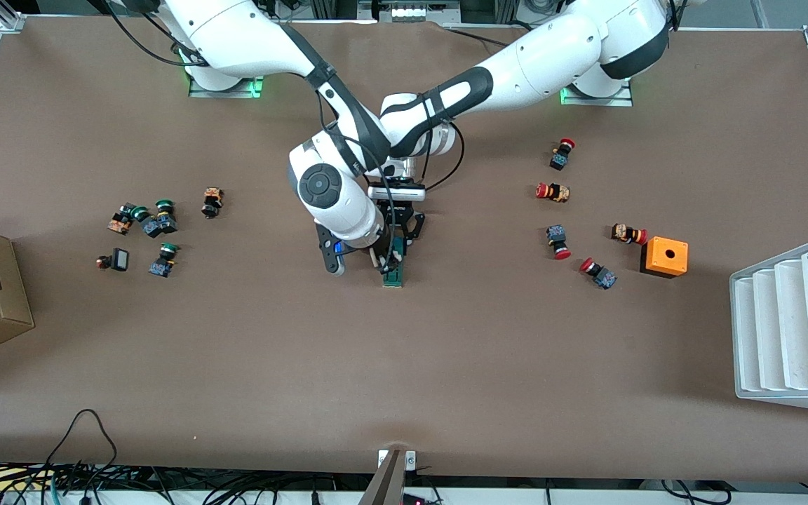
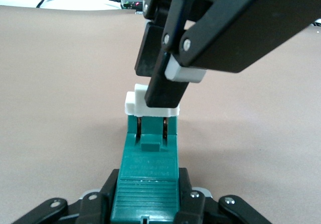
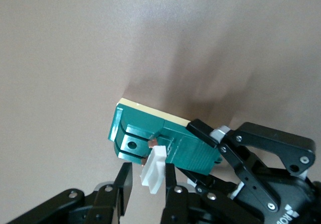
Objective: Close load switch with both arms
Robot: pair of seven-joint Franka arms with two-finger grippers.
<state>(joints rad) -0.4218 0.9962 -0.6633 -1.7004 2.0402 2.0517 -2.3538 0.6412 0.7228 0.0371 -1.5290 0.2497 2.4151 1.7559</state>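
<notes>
table [image 1: 236,365]: lying brown and bare between two groups of push buttons. left arm [image 1: 516,66] and right arm [image 1: 257,42]: both reaching to mid-table. left gripper [image 2: 148,206]: fingers clamping the green body of the load switch [image 1: 394,270], which is resting on the table. right gripper [image 3: 149,184]: fingers part open around the switch's white tab [image 3: 153,169], not yet pinching it.

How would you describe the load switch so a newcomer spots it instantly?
Find where both arms meet at mid-table. There the left gripper clamps the load switch, and the right gripper is part open at its white tab. It is a narrow dark-green block, unlike the round-capped push buttons toward either end.
</notes>
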